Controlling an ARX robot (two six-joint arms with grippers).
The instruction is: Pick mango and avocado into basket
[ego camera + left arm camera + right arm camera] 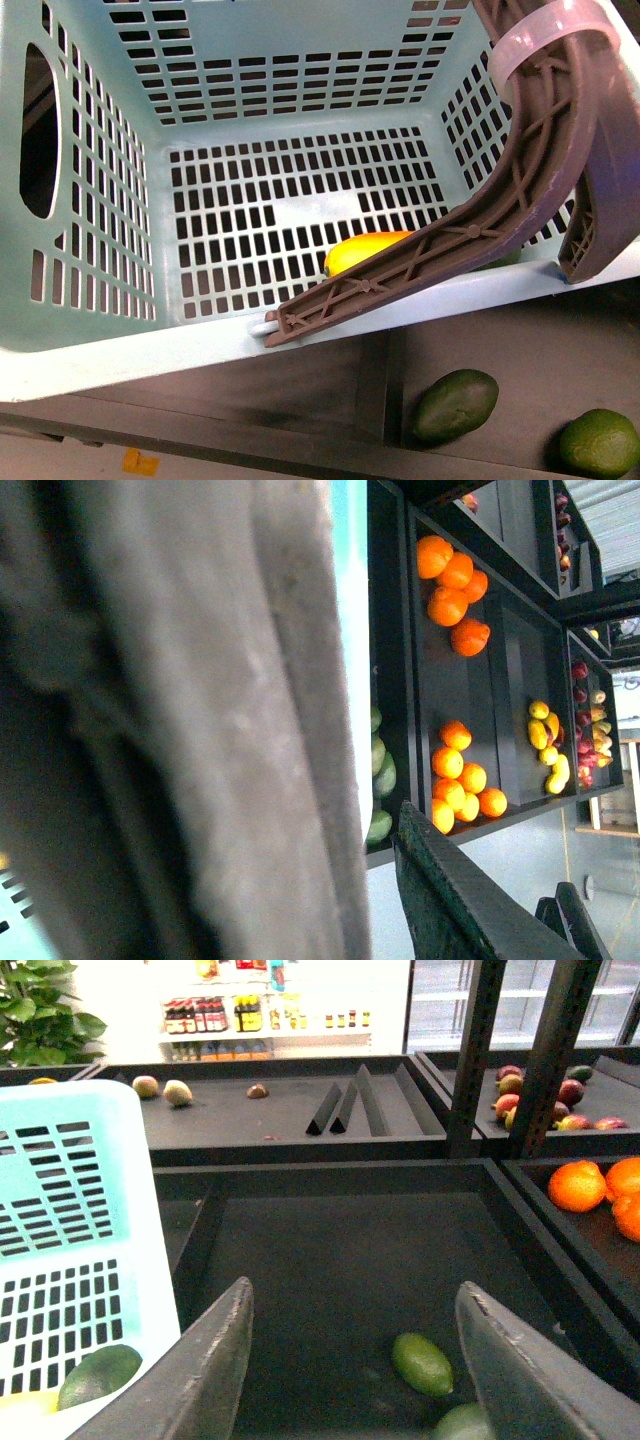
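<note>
Grey, blunt jaws of the right gripper stand wide apart and grasp nothing. In the right wrist view a light green fruit lies on the dark shelf floor between them, touching neither, with a second green fruit just nearer.

To the left is the basket. On its slotted floor lies the avocado, dull dark green, just beside a patch of yellow. The front view shows that yellow as the mango, lying near the basket's near wall and partly hidden by the brown handle, which is bound by a whitish zip tie. Nothing else shows in the basket.

Below the basket's near rim, a dark green egg-shaped fruit and a rounder, brighter one lie on the dark shelf, well apart.

Of the left gripper only a dark edge shows behind a blurred grey mass – I cannot tell whether it is spread or clenched. Beyond it, black bins hold oranges and small yellow fruits.

Far off, bottles stand on store shelves – their labels are too small to read.
</note>
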